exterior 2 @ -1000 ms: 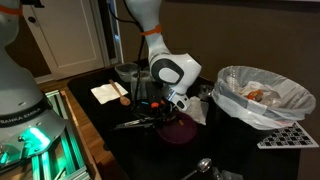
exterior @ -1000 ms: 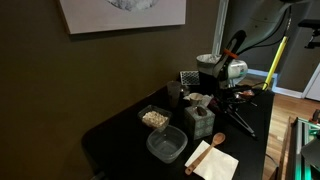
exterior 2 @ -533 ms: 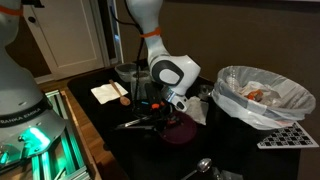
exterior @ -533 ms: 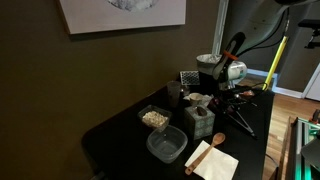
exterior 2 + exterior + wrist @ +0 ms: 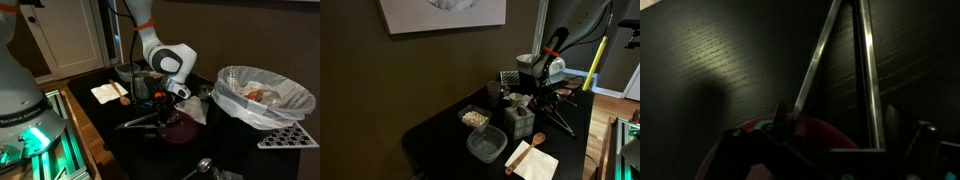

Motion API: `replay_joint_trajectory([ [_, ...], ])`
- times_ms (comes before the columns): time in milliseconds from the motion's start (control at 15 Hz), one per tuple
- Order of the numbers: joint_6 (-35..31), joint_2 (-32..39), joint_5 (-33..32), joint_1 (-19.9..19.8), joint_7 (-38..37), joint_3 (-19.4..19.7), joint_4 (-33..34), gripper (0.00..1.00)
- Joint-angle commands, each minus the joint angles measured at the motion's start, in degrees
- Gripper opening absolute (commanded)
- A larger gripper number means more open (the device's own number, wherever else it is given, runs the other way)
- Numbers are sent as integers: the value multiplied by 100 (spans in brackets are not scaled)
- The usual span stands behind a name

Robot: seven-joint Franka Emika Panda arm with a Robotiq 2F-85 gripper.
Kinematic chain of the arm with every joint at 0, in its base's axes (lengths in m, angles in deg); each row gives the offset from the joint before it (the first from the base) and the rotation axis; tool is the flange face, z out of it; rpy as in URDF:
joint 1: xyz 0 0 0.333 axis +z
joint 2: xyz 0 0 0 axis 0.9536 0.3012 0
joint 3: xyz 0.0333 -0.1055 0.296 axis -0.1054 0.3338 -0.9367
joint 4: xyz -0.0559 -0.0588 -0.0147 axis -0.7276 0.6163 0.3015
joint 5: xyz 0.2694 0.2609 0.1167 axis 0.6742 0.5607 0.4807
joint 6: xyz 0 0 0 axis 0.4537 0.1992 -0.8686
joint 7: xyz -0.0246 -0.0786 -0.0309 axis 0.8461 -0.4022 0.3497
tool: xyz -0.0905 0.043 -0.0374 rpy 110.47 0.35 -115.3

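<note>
In an exterior view: your hand (image 5: 542, 88) hangs just above tongs (image 5: 560, 117), released, gripping nothing. Tongs lie flat on dark surface (image 5: 435, 130) near its far end. Green box (image 5: 518, 118) and checkered board crowd wall side.

In an exterior view: hand (image 5: 168, 98) over red bowl (image 5: 182, 130). Tongs (image 5: 138, 120) run from bowl toward surface edge. Bin (image 5: 255, 95) near on one side, tissue box behind.

Wrist view: tongs (image 5: 845, 70) arms spread up frame from bowl (image 5: 810, 130). Contact with rim: cannot tell. Bare surface (image 5: 720, 60) alongside.
</note>
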Motion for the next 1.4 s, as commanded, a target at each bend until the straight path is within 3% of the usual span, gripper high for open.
replay_joint_trajectory([
  [0,-182,-578,-608,393,-506,266,-498,100],
  [333,-536,-1145,-1518,692,-1248,571,-1032,100],
  [667,-1641,-1436,-2196,789,-2051,859,-1599,100],
  [1000,-2758,-1363,-2074,879,-2376,1051,-1975,100],
  [1333,-3639,-1164,-2005,1196,-2404,1530,-2138,100],
])
